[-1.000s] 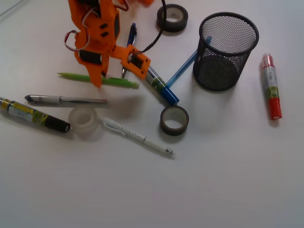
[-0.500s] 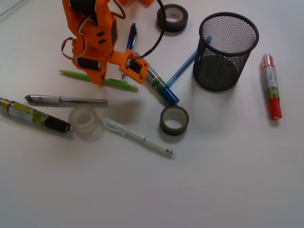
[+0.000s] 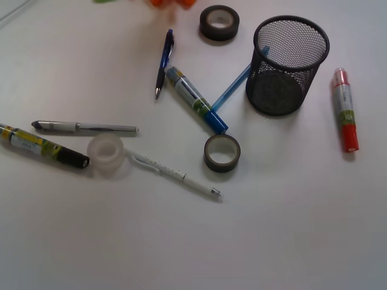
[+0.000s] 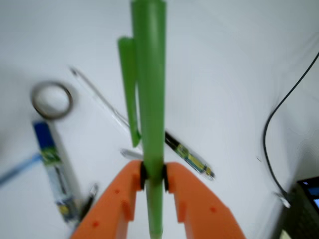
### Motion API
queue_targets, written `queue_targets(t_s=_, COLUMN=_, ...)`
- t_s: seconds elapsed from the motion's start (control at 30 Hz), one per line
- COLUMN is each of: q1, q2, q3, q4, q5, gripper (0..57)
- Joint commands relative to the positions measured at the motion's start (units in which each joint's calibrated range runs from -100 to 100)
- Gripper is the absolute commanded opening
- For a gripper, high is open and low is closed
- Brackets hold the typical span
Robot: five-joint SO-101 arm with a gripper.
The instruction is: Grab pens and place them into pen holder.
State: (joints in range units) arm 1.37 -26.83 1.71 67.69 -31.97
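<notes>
Jaws of the orange gripper clamp the light green pen, which extends straight ahead between them, above the table.

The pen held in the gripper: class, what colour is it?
Light green pen, clamped in the orange gripper; the wrist view shows it best.

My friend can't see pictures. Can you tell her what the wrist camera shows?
Orange gripper shut on a light green pen, which points straight up the picture. Blurry white table behind it holds a tape roll, a blue marker and a black cable.
</notes>
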Motion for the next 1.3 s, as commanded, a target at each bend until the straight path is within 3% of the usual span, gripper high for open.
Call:
queue_targets(t_s=0.0, q1=-5.6, q2=-11.4, q3=3.8, q4=-6.0, q5=-11.6, gripper=0.4)
queue_targets(t_s=0.23, q1=-18.7, q2=-13.2, q3=27.7, q4=-41.2, q5=-20.6, gripper=0.5)
queue_targets(t_s=0.5, q1=-24.3, q2=-4.8, q3=52.2, q4=-78.9, q5=-25.2, gripper=0.5)
queue_targets(t_s=0.77, q1=-29.3, q2=3.8, q3=53.4, q4=-86.5, q5=-29.5, gripper=0.6)
queue_targets(t_s=1.03, q1=-31.8, q2=5.7, q3=55.2, q4=-87.0, q5=-28.2, gripper=0.7)
queue_targets(t_s=1.1, q1=-32.1, q2=5.5, q3=56.1, q4=-87.1, q5=-26.3, gripper=3.1)
queue_targets(t_s=1.27, q1=-31.9, q2=5.3, q3=56.1, q4=-87.1, q5=-22.3, gripper=19.8)
